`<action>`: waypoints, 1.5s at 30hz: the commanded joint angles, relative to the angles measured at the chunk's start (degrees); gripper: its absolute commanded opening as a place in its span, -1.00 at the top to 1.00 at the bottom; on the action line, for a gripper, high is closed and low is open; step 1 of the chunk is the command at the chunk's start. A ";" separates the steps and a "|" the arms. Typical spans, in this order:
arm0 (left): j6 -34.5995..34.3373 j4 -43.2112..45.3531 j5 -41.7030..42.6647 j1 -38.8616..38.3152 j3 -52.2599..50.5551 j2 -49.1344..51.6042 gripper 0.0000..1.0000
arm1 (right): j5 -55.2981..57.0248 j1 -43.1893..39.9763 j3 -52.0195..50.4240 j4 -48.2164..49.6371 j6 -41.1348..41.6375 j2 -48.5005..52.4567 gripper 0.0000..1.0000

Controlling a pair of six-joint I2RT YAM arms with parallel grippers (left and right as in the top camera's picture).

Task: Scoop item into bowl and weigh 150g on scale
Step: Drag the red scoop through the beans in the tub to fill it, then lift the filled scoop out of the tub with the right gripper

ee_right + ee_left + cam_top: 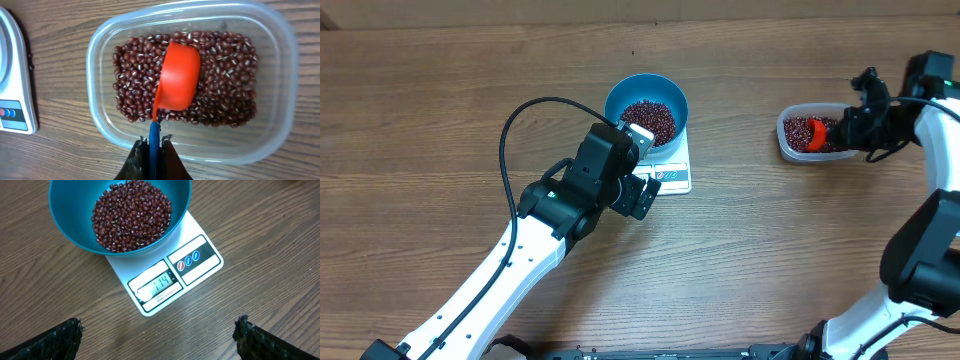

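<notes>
Item: small dark red-maroon beans (131, 215), a loose speckled heap covering the bottom of the bowl.
Bowl: round bright blue bowl with smooth sides (65, 220), upright on the scale's platform, beans well below its rim.
Scale: flat white rectangular digital scale (125, 270) on the brown wooden table (440, 100), with the bowl towards its far end and the buttons and window left uncovered.
Reading: the lit display window (156, 285) appears to show 114, which I judge short of the 150 g asked for.
Supply: clear rounded-rectangular plastic tub (97, 100), well apart from the scale on the robot's right, with a layer of the same beans (225, 75) across its floor.
Scoop: orange plastic cup (177, 75) on a blue handle (154, 132), down in the tub on the beans with its rounded back up. I cannot tell whether it carries a load.
Right gripper (154, 147): jaws pinched tight on the blue handle.
Left gripper (157, 332): fingers spread wide and holding nothing, hanging over the table just before the scale's display end.
Done: bowl placed on the scale, and several scoops' worth delivered by the look of the heap.
Left: at least one more partial scoop into the bowl, then small top-ups until the window shows the target.
</notes>
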 commanded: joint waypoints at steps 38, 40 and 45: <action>0.68 0.00 0.26 0.15 -0.20 0.35 -0.99 | -22.18 -9.01 -0.11 -6.67 -6.49 7.41 0.93; 0.68 0.00 0.26 0.15 -0.20 0.35 -0.99 | -22.18 -9.01 -0.11 -6.43 -6.47 7.41 0.93; 0.68 0.00 0.26 0.15 -0.20 0.35 -0.99 | -23.34 -9.03 -0.11 -5.70 -6.49 8.33 0.93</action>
